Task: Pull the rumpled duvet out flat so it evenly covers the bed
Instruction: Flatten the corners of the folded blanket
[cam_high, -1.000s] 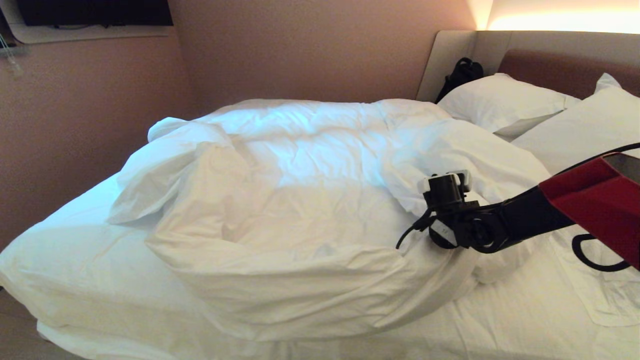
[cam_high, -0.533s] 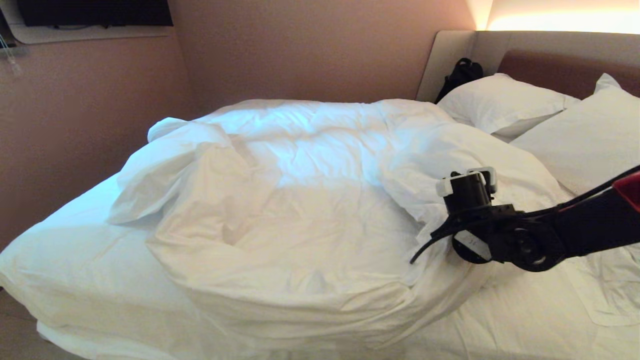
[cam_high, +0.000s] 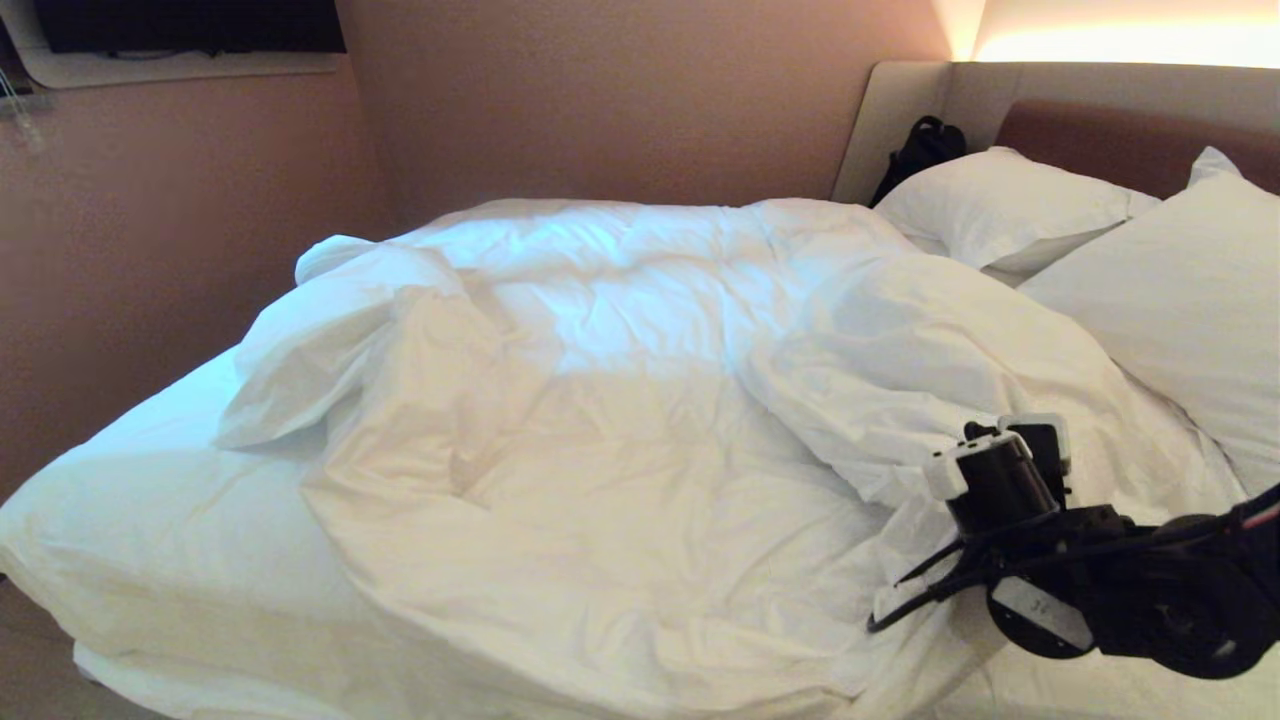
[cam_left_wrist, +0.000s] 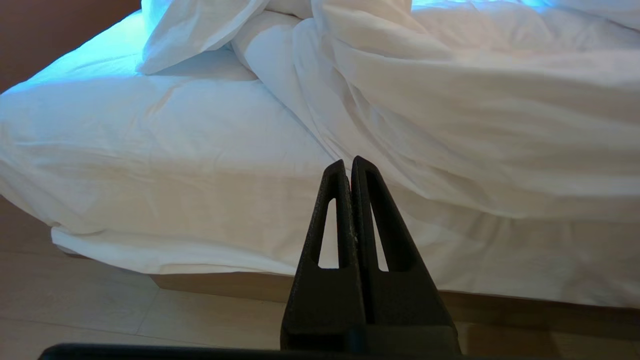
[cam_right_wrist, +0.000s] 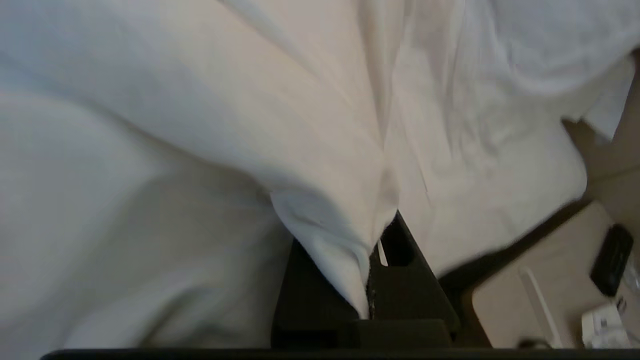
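The right gripper (cam_right_wrist: 372, 250) is at the near edge of the bed (cam_high: 150, 560), low on the pillow side of the duvet (cam_high: 620, 440). Its fingers (cam_right_wrist: 400, 260) are closed tight on a pinched fold of the duvet's cloth, which bunches between them and trails away in taut creases. In the head view the wrist and its cable lie right against the duvet's near corner.

The left gripper (cam_left_wrist: 352, 167) hangs off the bed's near side, above the floor, with its two fingers pressed together and nothing between them; it touches nothing.

The duvet lies heaped across the middle of the bed, wrinkled and puffy. Its near part spreads down toward the near edge. Toward the foot, one flap is folded back on itself, leaving bare sheet (cam_high: 130, 480) beside it. Toward the head, a thick ridge runs from the gripper back up to the pillows (cam_high: 1000, 205).

Beyond the duvet, two pillows lean against the headboard (cam_high: 1100, 140), with a black bag (cam_high: 920, 150) in the corner beside them.
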